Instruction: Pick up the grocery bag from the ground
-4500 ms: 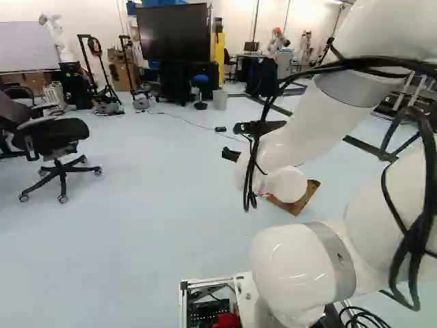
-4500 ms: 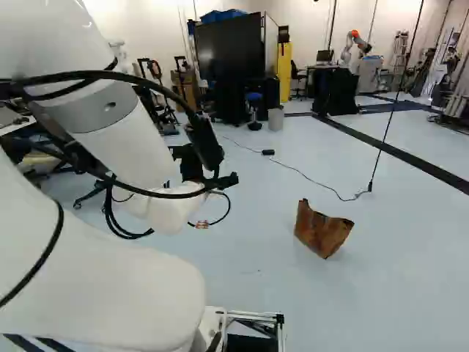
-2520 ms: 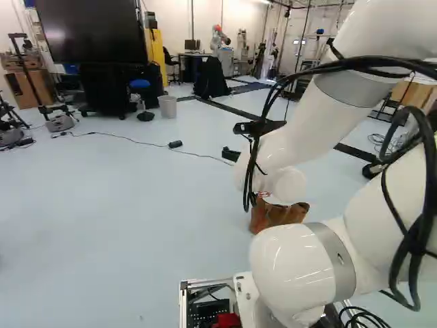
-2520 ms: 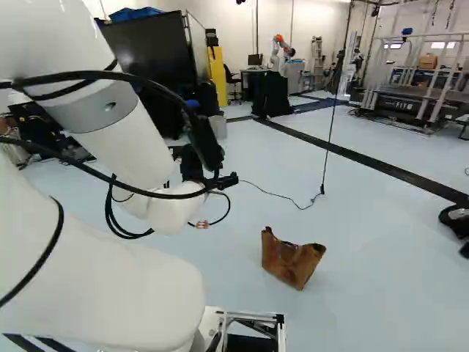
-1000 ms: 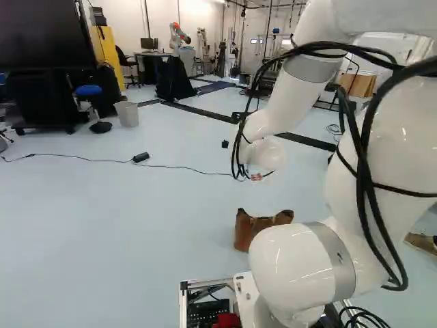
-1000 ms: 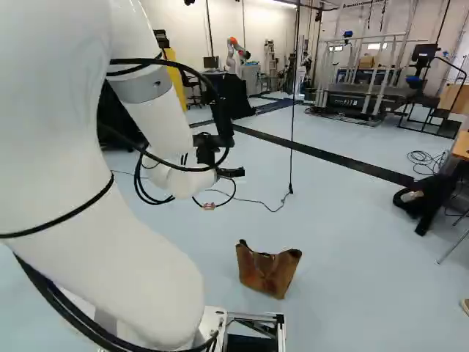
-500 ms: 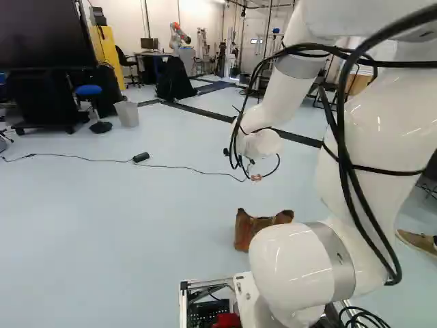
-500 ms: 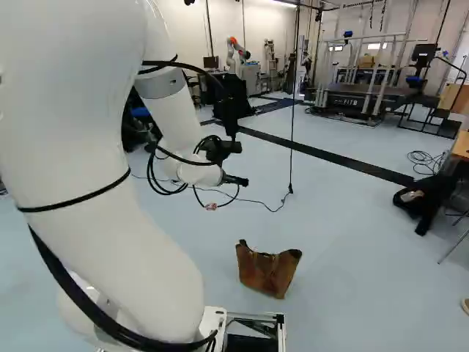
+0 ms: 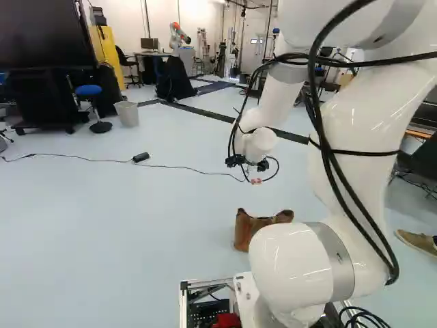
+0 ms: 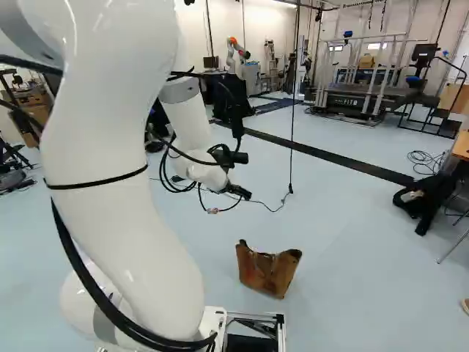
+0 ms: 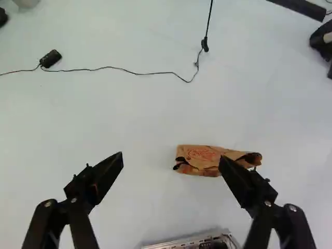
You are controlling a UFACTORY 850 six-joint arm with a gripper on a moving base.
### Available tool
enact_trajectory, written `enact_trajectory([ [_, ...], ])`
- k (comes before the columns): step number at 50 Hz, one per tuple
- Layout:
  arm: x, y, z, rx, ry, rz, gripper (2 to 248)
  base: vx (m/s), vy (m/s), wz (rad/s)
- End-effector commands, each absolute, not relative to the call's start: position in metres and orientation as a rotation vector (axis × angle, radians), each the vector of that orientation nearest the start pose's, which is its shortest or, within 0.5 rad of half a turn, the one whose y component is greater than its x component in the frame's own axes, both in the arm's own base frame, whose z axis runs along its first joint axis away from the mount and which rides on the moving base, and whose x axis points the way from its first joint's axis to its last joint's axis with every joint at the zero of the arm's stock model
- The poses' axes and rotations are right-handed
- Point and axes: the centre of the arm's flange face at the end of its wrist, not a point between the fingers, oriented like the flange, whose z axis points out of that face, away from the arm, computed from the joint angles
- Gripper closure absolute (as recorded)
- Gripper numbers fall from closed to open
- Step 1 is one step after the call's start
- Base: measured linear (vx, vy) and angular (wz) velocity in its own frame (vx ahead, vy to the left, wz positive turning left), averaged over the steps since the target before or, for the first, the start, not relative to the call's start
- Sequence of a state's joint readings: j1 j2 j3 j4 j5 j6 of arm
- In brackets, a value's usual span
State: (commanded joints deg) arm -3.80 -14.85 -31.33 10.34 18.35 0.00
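Nearest me, my base's metal frame (image 9: 208, 282) and the arm's lowest joint (image 9: 293, 270) sit at the foot of the left base view, and that joint covers part of the grocery bag (image 10: 268, 273) there. The right base view gives me the whole bag: brown, standing on the floor (image 10: 352, 242) just ahead of the base, its mouth upward and its sides leaning a little.

My arm (image 10: 124, 213) arches over to hold the tool (image 10: 239, 192) up in the air, well apart from the bag. Down the wrist view, I've got the tool (image 11: 171, 156) spread wide, with nothing in its grasp. The bag shows below, mostly between the two fingers but toward one side, where one fingertip covers part of its edge; I see red print on it.

Past the bag, a thin cord (image 9: 75, 158) runs along the floor with a small black box (image 9: 141, 157) on it. Further off are a grey bin (image 9: 127, 114) and a blue stool (image 9: 89, 90), then a black stripe (image 10: 330, 154) across the floor. Near the back wall I can make out a worktop (image 9: 151, 53) carrying a monitor, and another robot (image 10: 236, 56) beside it.
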Motion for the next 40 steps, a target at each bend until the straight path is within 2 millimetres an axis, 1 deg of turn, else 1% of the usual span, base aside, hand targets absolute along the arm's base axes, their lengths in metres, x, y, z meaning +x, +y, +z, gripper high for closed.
enact_trajectory([
  [18,0.430,-0.048,0.273,-3.032,0.500,-0.750,3,0.000,0.000,0.000],
  [40,0.453,-0.071,0.243,-3.043,0.590,-0.674,3,0.000,0.000,0.000],
])
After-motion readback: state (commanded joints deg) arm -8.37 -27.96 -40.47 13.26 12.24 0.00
